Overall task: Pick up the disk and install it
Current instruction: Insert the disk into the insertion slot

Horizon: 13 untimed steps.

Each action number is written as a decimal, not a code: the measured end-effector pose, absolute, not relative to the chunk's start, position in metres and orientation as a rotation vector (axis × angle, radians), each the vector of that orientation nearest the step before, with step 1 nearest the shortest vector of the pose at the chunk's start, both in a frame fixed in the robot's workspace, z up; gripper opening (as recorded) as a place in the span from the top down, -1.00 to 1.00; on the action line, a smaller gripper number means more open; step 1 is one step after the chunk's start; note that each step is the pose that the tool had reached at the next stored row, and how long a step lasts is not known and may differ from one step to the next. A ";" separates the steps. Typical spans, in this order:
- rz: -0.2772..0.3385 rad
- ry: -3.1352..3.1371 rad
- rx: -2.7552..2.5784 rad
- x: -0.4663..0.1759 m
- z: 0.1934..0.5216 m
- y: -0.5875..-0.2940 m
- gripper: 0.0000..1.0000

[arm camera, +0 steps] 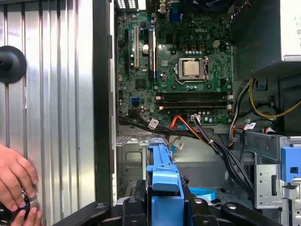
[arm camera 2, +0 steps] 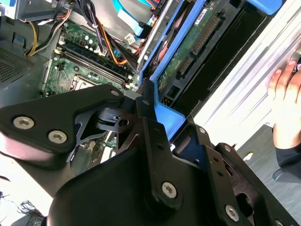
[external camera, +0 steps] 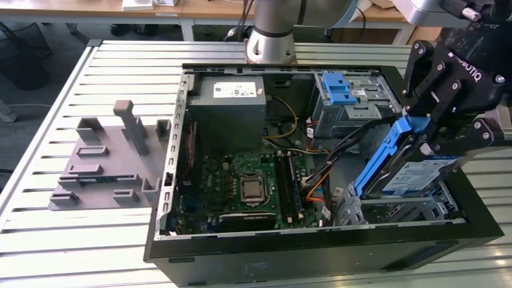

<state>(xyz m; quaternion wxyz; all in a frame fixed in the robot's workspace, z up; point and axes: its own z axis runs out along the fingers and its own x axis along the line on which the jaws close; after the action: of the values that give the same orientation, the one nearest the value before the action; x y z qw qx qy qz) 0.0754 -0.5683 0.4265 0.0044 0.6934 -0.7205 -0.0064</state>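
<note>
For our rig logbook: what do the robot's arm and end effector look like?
The arm is a silver-grey tube with a pale blue joint cap. The end effector is black, with linkage fingers, silver bolts and white lettering.

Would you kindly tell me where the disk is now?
In the exterior view, the disk hangs tilted at the exterior view's right, gripped by the tool, over the metal drive cage inside the computer case.

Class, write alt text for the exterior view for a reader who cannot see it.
The robot's hand grips the disk, a silver drive in a blue carrier, tilted over the metal bay at the exterior view's right of an open computer case. A motherboard lies inside; a grey fixture sits on the table.
</note>
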 end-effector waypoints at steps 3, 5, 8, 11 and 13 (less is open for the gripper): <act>-0.020 -2.257 2.172 0.075 0.426 -0.568 0.27; -0.020 -2.257 2.172 0.075 0.425 -0.568 0.27; -0.020 -2.257 2.172 0.075 0.423 -0.568 0.27; -0.020 -2.257 2.172 0.075 0.422 -0.568 0.27; -0.020 -2.257 2.172 0.075 0.420 -0.568 0.27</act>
<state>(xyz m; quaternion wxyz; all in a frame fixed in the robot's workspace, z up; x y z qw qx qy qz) 0.0754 -0.5683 0.4202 0.0043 0.6934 -0.7205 -0.0064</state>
